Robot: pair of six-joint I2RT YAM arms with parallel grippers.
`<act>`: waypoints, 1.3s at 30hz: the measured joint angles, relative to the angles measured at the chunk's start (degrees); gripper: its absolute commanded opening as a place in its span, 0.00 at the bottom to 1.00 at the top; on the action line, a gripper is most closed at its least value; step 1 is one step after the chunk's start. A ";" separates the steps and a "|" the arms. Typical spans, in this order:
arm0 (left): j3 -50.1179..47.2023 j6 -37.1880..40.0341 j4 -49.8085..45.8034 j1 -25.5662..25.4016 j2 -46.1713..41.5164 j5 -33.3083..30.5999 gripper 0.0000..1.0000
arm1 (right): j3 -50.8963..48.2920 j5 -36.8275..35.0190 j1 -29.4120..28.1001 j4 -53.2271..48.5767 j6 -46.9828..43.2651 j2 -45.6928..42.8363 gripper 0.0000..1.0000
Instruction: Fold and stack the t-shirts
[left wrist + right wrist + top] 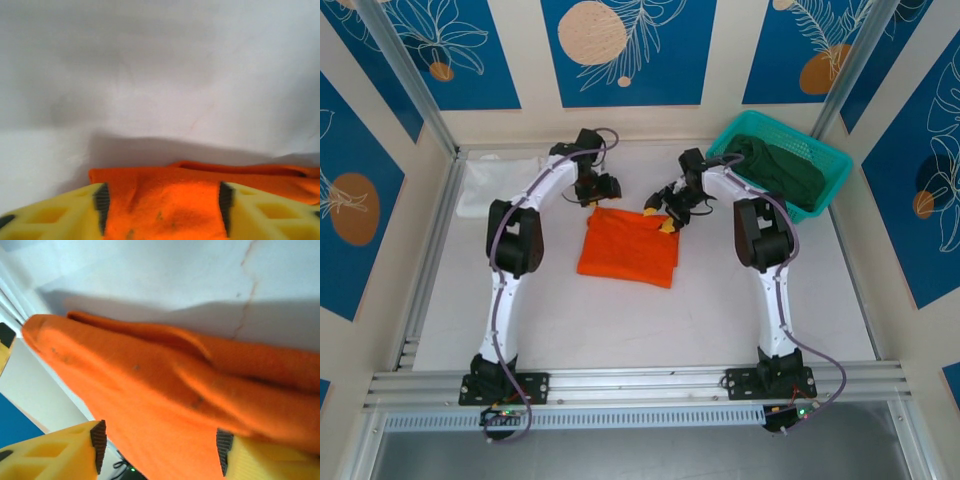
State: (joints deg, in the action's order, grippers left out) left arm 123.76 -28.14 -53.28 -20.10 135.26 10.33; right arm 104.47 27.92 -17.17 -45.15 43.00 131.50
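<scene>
Yellow left fingers [50, 215] are standing spread at the bottom of the left wrist view, pinching nothing, with the orange t-shirt [165, 210] lying loose under the gap. Right fingers [55, 452] are likewise standing apart; orange cloth is bunching in ridges between and beyond them, not clamped

Progress, judged: orange t-shirt is lying as a folded rectangle in the middle of the surface [620, 320], both arms hovering at its far edge. White t-shirt [495, 185] is lying at the far left, apart from it; whether folded, cannot tell. Dark green t-shirt [785, 170] is sitting crumpled in the teal basket [828, 186] at the far right. So one fold is looking done, green is waiting, nothing is stacked

Views: overhead is giving the layout of all three shirts; wrist cameras are giving the layered far hem and the finger gap, too small to read from overhead
</scene>
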 measured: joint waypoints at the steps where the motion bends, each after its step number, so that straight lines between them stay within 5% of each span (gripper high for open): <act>1: -0.24 0.46 -0.33 0.13 -1.07 -0.26 0.82 | -1.51 -0.07 -0.04 0.81 0.07 -1.79 0.79; 2: -1.25 1.31 -0.33 0.28 -2.86 -0.31 0.85 | -3.61 -0.09 -0.07 1.86 0.00 -4.42 1.00; 11: -27.17 11.67 5.35 0.57 -22.64 1.92 0.92 | -18.25 -7.56 -0.07 8.94 0.35 -32.09 0.99; 17: -35.45 16.48 7.65 0.57 -18.88 5.22 0.92 | -30.40 -17.68 3.87 12.22 3.34 -52.17 0.99; 25: -34.21 20.09 7.08 0.59 -14.58 7.28 0.86 | -40.94 -13.90 13.38 16.61 6.54 -58.69 0.99; 39: -26.01 17.53 1.84 -2.99 -9.29 -2.03 0.30 | -47.58 -9.81 11.43 13.73 6.88 -68.35 0.99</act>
State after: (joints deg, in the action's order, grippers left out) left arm 97.76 -10.61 -51.44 -23.09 125.97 8.29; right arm 56.88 18.11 -5.74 -31.42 49.89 63.16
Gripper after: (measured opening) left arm 0.360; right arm 0.993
